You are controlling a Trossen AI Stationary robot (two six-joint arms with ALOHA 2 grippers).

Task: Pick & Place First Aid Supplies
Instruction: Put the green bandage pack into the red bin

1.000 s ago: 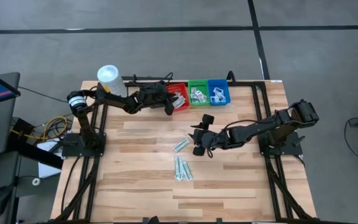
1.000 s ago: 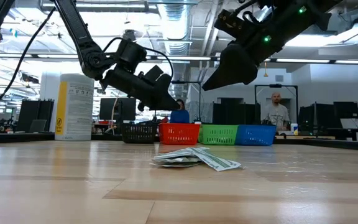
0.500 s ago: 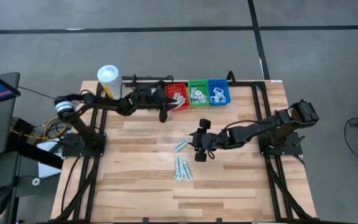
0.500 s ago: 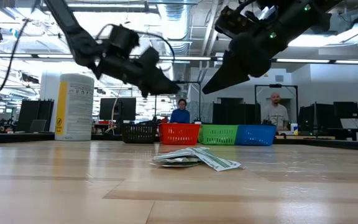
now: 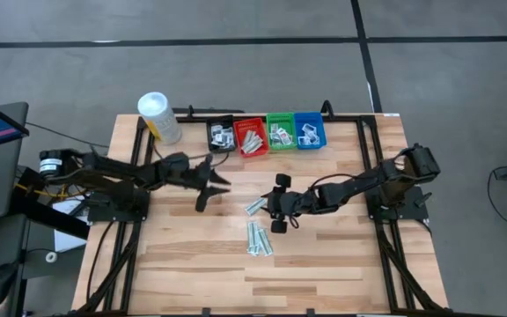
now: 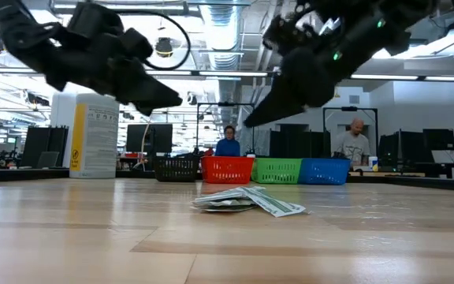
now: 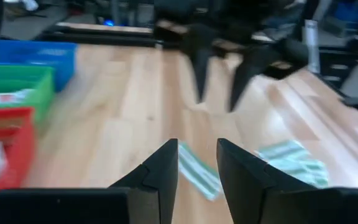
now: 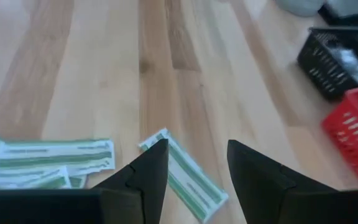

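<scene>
Now the left gripper [image 5: 211, 182] hangs over bare wood in the table's left half — a second ago it was up at the back row, over the black bin [image 5: 221, 135] and beside the red bin [image 5: 252, 138]. With the arm gone, the black bin shows fully, white packets [image 5: 219, 136] lying in it. The left fingers [image 7: 164, 169] stand parted with wood showing between them and nothing held.

Near the table's middle, one pale-green strip [image 5: 256, 207] lies alone at an angle, and a small pile of green strips [image 5: 259, 239] lies just in front of it; neither has shifted.

The right gripper [image 5: 278, 203] has slid a little leftward and now hovers just beside the lone strip, above the table. Its fingers [image 8: 149, 168] are apart and empty — the lone strip shows between them on the wood below.

At the back, the green bin [image 5: 280, 132] and blue bin [image 5: 309, 130] keep their places, white packets in each, and the white canister [image 5: 158, 117] stands unchanged at the rear left corner.
</scene>
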